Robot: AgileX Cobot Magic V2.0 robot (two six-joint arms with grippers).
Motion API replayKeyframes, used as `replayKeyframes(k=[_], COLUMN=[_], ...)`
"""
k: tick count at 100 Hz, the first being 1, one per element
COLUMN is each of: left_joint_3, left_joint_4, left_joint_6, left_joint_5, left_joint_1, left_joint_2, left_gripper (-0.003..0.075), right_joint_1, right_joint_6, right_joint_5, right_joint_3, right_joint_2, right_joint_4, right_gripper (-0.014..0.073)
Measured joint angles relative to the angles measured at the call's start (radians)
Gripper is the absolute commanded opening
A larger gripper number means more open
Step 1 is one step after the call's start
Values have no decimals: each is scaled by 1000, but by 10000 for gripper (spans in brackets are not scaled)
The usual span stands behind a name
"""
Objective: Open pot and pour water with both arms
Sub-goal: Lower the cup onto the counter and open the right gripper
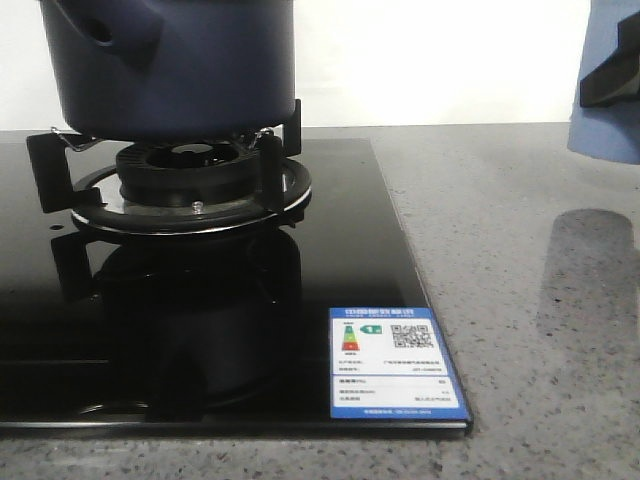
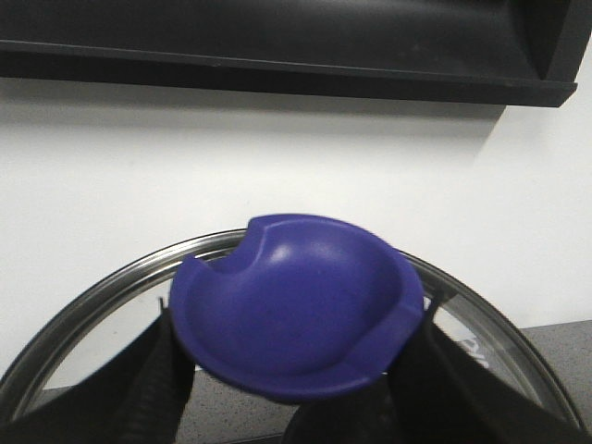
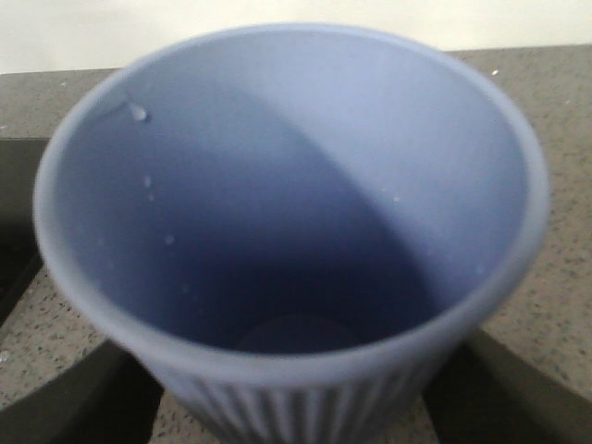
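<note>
My left gripper (image 2: 291,407) is clamped on the lid knob (image 2: 296,301); my right gripper (image 3: 296,388) grips the cup (image 3: 291,213). Risk: lid swinging, or spilling short of the pot (image 1: 175,65).

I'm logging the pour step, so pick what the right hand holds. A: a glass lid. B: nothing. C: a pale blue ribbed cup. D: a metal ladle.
C: the right wrist view shows the pale blue ribbed cup between that hand's fingers, mouth open toward the camera, with a few droplets on its inner wall.
</note>
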Motion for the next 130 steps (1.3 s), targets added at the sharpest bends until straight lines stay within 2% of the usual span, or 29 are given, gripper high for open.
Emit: replayKeyframes(k=[13, 37, 77, 86, 103, 108, 130], left_joint_3=[0, 0, 0, 0, 0, 0, 0], left_joint_4=[0, 0, 0, 0, 0, 0, 0], left_joint_6=[0, 0, 0, 0, 0, 0, 0], left_joint_5=[0, 1, 1, 2, 2, 2, 4], left_joint_1=[0, 0, 0, 0, 0, 0, 0], left_joint_2=[0, 0, 0, 0, 0, 0, 0], left_gripper=[326, 326, 326, 326, 326, 326, 326], right_joint_1=[-19, -22, -22, -22, -22, -22, -22], right_joint_6=[-127, -267, -292, -293, -293, -287, -173], right_joint_5=[-82, -102, -106, -106, -118, -121, -106], right_joint_3=[0, 0, 0, 0, 0, 0, 0], right_joint_2=[65, 108, 110, 110, 110, 110, 78], right_joint_4=[53, 65, 69, 69, 70, 70, 25], right_gripper=[308, 308, 316, 382, 630, 652, 646])
